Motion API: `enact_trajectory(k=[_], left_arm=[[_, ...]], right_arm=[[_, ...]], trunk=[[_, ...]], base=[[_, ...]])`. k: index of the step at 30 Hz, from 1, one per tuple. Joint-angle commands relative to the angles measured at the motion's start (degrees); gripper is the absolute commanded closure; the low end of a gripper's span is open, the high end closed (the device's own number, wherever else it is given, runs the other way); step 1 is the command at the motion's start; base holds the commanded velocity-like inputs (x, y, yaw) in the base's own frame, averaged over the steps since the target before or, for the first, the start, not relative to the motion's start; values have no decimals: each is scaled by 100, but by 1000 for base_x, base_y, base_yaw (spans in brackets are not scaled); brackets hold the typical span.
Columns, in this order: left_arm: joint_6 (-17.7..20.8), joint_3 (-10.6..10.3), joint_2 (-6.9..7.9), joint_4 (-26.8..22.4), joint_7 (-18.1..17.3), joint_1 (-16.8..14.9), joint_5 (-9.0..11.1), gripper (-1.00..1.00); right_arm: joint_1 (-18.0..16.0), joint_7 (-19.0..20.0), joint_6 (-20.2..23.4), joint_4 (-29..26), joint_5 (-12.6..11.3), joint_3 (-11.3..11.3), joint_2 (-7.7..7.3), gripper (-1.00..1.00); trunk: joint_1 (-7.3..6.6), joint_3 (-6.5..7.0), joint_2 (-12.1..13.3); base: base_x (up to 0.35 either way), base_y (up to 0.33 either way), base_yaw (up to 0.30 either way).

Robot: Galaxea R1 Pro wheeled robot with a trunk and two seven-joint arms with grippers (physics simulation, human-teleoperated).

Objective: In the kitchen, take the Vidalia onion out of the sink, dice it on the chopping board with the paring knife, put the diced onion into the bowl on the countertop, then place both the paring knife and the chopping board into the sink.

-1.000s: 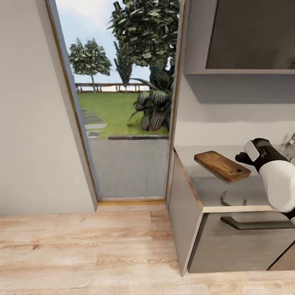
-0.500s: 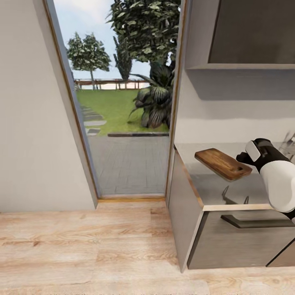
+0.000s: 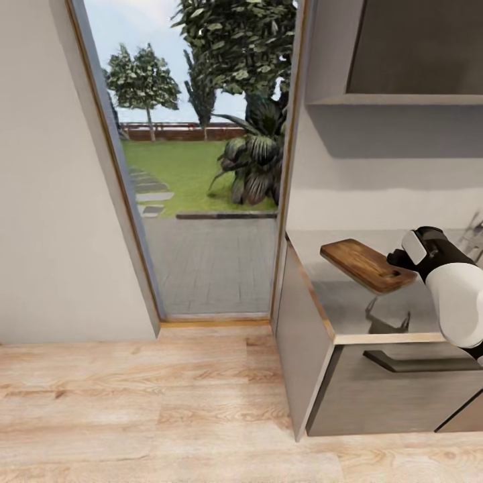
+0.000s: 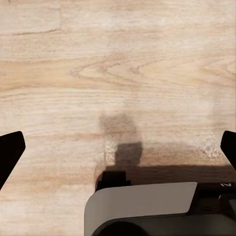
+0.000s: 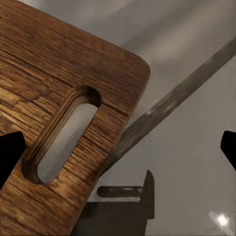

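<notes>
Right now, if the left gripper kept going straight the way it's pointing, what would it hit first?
Most likely the wooden floor: the left gripper faces the planks, with nothing visible between. How far off they lie is unclear.

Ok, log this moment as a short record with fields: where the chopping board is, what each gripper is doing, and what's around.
chopping board: lifted above the countertop, tilted, slot end toward the right arm
right gripper: at the board's slot end, seemingly holding it; grip itself not visible
left gripper: open, fingertips wide apart, over wooden floor
surroundings: open doorway onto a garden, left of the counter
</notes>
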Motion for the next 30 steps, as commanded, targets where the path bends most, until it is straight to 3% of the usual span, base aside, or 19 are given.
enact_trajectory(k=[1, 30], left_arm=[[-7, -1, 1, -8, -4, 2, 1, -100], [1, -10, -17, -8, -2, 2, -17, -100]], right_arm=[[-3, -24, 18, -6, -13, -17, 2, -100], [-3, -24, 15, -11, -13, -17, -63, -100]], trunk=[[1, -14, -2], [1, -280, -2]], base=[[115, 0, 0], [28, -9, 0]])
